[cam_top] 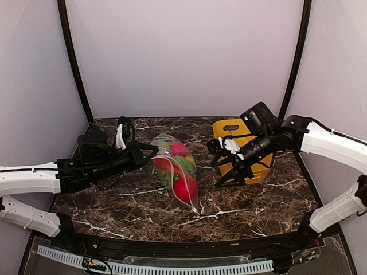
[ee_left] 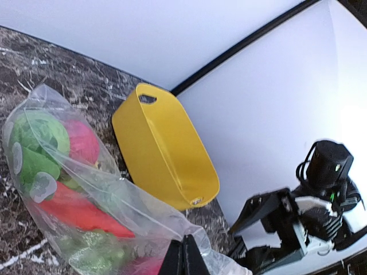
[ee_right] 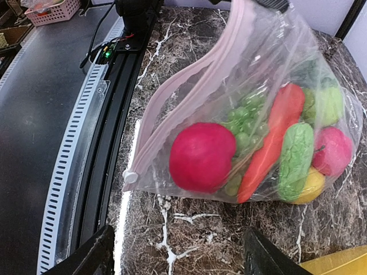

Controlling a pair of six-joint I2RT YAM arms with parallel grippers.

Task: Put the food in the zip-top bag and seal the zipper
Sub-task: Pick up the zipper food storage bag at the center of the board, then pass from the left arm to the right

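From above, your left claw (cam_top: 151,151) is clenched on the far end of the bag (cam_top: 176,172). The bag hangs over the table (cam_top: 114,200) between the arms with the toy food (cam_top: 184,186) inside it. Your right claw (cam_top: 225,167) hangs released just beside the yellow basket (cam_top: 229,127).

In the left wrist view, the fingers (ee_left: 184,259) are pinched on the bag's edge.

In the right wrist view, your right fingers (ee_right: 86,258) are spread wide, short of the bag. The pink zipper (ee_right: 183,86) runs along the bag's near edge, with the slider (ee_right: 131,176) at its low end.
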